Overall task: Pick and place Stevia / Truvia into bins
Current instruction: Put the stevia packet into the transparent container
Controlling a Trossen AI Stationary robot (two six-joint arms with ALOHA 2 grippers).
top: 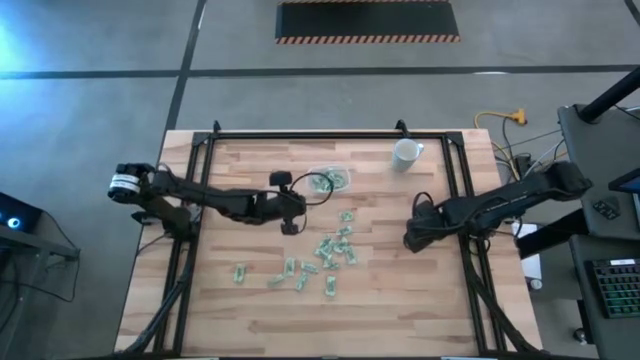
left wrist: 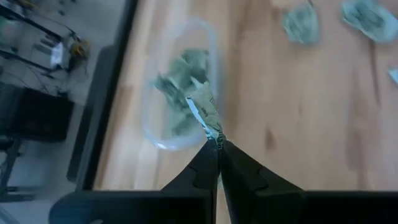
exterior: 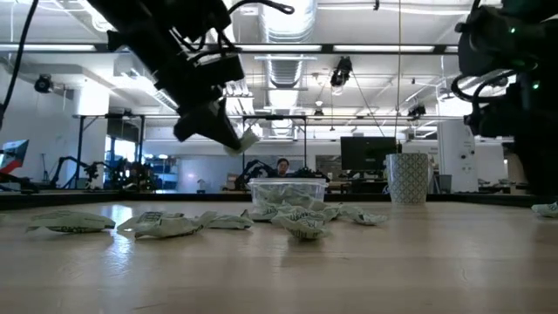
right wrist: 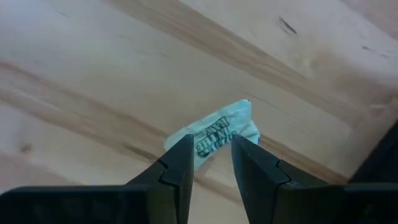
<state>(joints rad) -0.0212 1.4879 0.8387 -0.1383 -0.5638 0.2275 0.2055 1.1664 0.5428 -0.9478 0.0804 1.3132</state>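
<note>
Seen from above, a wooden bench [top: 250,320] carries a loose scatter of light green and white sweetener packets [top: 330,252] across its middle, with a few strays nearer the front edge. The left tool [top: 297,203] hangs above the bench just short of the clear plastic container [top: 330,180], its fingers pressed together on the corner of one sweetener packet [left wrist: 204,106]; in the left wrist view that packet dangles right over the container's rim, and several packets already lie inside. In the low view the same packet [exterior: 247,139] is held up in the air, above and a little to the side of the container [exterior: 288,190].

The right tool [top: 412,238] is down at the bench's right side, well apart from the main scatter. Its fingers stand apart, straddling a single packet [right wrist: 214,134] lying flat on the wood, not yet clamped on it.

Farther back a white cup [top: 406,153] stands upright near the far edge, beside the container but not touching it. A black frame rail [top: 330,134] runs along the far edge
</note>
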